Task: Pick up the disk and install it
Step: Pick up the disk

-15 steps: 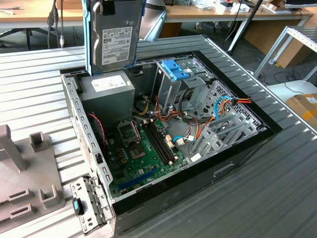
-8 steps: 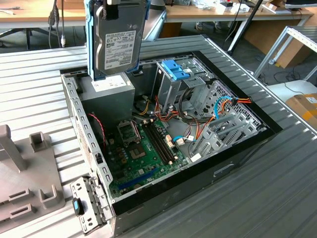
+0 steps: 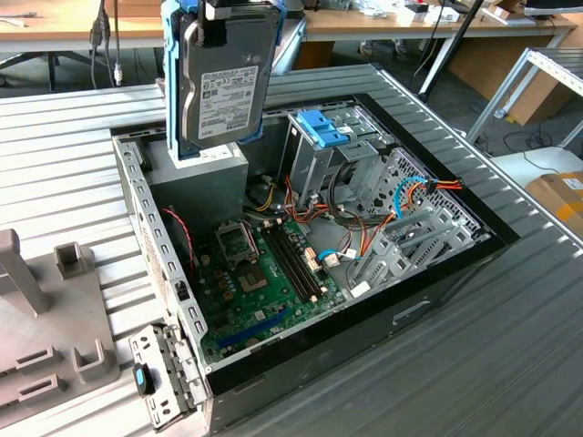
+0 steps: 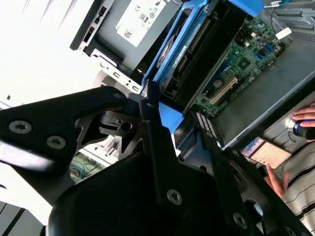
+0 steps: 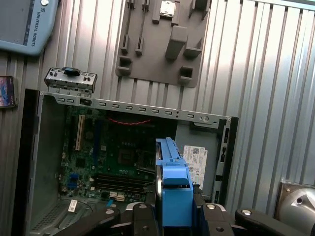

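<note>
Your widest surface is the ribbed grey metal table, which runs across the exterior view from edge to edge. On it, filling the middle of the frame, lies the open black desktop computer case, side panel off and insides facing up. The green motherboard covers the case floor at centre-left. At the lower left of the frame, outside the case, sits a flat grey fixture plate with raised blocks. In the case's far corner, at upper centre-left, you have the plain grey metal power supply box. Just to its right in the frame stands the tall bare-metal drive cage, topped by a bright blue plastic latch. The disk, a flat grey-metal hard drive in a bright blue plastic carrier rail, hangs upright at the top of the frame, left of centre, label side toward the camera. Its lower edge sits directly over the power supply box, and whether they touch you cannot tell. It is only a little apart from the cage in the frame. The black gripper is clamped on the disk's upper end, one finger pressed against each side of the blue rail in the first wrist view.
</note>
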You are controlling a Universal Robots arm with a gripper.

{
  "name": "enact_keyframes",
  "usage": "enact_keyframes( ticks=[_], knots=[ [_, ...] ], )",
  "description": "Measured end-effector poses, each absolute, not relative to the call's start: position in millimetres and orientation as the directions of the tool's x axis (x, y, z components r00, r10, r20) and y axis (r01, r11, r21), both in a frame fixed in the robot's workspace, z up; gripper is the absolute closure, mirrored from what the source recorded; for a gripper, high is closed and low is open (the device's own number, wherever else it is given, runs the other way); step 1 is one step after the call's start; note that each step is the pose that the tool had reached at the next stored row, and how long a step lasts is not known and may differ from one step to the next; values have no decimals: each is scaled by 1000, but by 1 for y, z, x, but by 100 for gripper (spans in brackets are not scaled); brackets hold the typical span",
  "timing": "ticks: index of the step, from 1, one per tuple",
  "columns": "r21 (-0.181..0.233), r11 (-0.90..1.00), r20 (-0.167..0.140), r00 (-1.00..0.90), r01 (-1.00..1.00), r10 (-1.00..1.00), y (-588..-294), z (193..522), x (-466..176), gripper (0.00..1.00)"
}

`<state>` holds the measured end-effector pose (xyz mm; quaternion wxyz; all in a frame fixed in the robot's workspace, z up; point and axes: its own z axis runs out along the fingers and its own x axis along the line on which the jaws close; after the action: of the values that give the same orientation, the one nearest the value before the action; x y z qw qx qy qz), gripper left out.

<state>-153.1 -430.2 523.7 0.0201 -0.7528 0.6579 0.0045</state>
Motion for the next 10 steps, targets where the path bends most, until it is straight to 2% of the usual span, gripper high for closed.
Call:
enact_keyframes(
  ticks=[10],
  knots=[
    [-24, -134, -33, 134, -991, -990, -437, 524, -144, 63]
  ],
)
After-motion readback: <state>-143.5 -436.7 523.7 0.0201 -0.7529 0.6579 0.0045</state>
